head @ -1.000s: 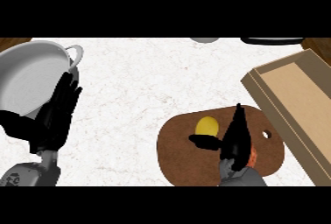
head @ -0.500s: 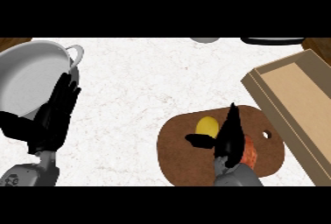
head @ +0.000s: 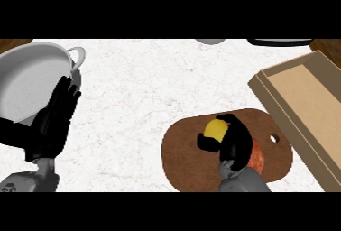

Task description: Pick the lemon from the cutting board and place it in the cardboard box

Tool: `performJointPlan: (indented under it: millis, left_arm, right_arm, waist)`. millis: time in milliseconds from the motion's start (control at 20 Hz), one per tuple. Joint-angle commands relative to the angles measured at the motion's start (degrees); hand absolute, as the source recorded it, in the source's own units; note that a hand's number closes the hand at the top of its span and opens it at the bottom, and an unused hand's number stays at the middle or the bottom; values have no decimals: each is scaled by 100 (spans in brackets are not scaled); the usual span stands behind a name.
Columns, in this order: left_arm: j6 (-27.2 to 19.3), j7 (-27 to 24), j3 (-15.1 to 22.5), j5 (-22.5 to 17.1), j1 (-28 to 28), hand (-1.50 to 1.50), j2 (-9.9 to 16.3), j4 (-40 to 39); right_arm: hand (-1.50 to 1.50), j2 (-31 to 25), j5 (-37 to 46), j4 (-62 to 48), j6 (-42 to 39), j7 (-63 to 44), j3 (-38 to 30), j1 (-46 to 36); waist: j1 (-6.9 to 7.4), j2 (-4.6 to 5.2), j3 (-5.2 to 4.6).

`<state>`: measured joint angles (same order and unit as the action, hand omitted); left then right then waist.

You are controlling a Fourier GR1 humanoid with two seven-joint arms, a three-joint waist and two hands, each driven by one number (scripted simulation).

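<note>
A yellow lemon lies on the round brown cutting board at the lower right of the counter. My right hand is over the board with fingers and thumb curled round the lemon, hiding its right and lower sides. The open cardboard box stands at the right edge, just beyond the board. My left hand rests open at the left, fingers up, over the rim of a pan.
A large grey pan with a handle sits at the left. An orange-red object lies on the board, under my right wrist. A grey item and a dark one sit at the far edge.
My right hand has moved left across the board and curled its fingers round the lemon. The left hand has shifted slightly to the left.
</note>
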<state>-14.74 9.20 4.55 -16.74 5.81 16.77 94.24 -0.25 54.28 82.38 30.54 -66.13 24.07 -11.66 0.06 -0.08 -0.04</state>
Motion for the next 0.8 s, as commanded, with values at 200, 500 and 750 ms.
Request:
performJointPlan:
  millis: [200, 500, 750]
  left_arm:
    - [-87, 158, -1, 253, 186, 0, -194, -45]
    - [185, 53, -14, 102, 44, 0, -121, -27]
    - [72, 184, -37, 124, 135, 0, -139, 58]
  right_arm:
    - [150, 24, 919, -103, -157, -800, -45, -26]
    - [150, -194, 731, 449, -1485, 1205, 1938, -191]
    - [150, -763, 497, 1295, -2379, 2514, 3286, -300]
  waist:
    - [-25, 2, 2]
    - [203, -24, -13]
    - [113, -62, -4]
